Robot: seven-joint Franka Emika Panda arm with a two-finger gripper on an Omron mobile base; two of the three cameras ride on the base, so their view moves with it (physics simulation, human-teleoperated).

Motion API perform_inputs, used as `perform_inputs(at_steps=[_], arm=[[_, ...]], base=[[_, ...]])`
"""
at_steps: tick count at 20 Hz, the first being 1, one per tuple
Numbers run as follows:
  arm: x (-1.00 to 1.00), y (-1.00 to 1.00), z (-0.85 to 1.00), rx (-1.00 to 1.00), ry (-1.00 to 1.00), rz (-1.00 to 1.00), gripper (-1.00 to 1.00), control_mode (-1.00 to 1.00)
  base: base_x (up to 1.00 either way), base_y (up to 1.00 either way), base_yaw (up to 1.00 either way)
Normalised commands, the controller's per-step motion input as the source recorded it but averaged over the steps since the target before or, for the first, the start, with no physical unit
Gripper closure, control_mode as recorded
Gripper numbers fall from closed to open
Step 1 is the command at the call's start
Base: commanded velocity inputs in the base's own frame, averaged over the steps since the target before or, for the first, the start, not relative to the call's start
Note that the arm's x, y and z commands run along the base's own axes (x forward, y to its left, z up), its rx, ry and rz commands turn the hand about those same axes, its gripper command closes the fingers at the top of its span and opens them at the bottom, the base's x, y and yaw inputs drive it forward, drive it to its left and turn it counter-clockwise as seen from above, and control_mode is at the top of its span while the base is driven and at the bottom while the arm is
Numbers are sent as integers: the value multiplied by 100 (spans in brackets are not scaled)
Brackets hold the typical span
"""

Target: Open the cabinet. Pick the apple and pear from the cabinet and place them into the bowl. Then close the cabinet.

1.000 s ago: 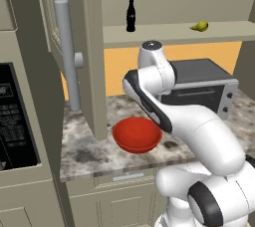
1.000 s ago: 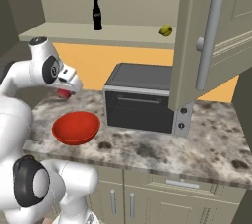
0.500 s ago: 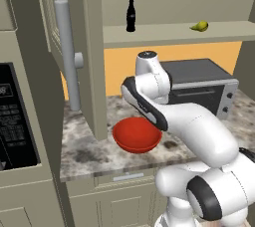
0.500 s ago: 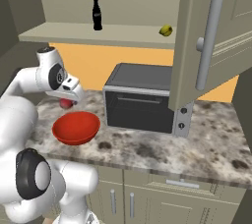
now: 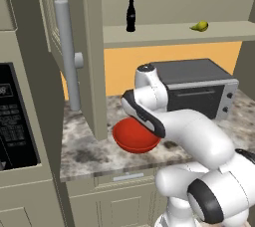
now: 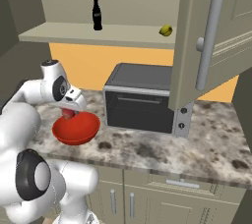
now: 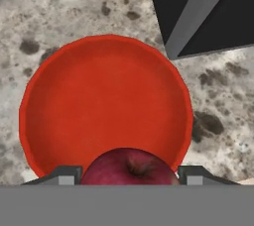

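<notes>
Two cabinet doors stand swung wide: one fills the left of the left base view with its long grey bar handle point(image 5: 67, 54), the other hangs at the upper right of the right base view, so the cabinet point(image 6: 206, 36) is open and its shelf is bare to see. On that shelf the pear point(image 5: 200, 25) lies toward the upper right of the left base view, well apart from a dark cola bottle point(image 5: 130, 16) standing upright near the top centre. Below, on the speckled stone counter point(image 6: 206, 144), the red bowl point(image 7: 104, 101) sits just beside a dark toaster oven point(image 6: 142, 98). In the hand view the gripper point(image 7: 129, 175) hangs directly above the bowl at the bottom centre of the frame, its jaws spread fairly wide and clasping the apple point(image 7: 130, 166) between them; the dark-red fruit bulges up between the two finger tips, stem dimple facing the camera. In the right base view the apple shows as a small red patch under the hand, just above the bowl's rim at centre left.
</notes>
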Motion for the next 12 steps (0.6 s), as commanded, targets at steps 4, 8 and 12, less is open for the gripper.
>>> perform_inputs(at_steps=[4,8,12], arm=[[14,0,-22,0,8,0,100,-100],[14,4,-11,-2,8,0,100,-100],[9,10,-11,-4,3,0,100,-100]], base=[[0,0,0],[0,0,0],[0,0,0]])
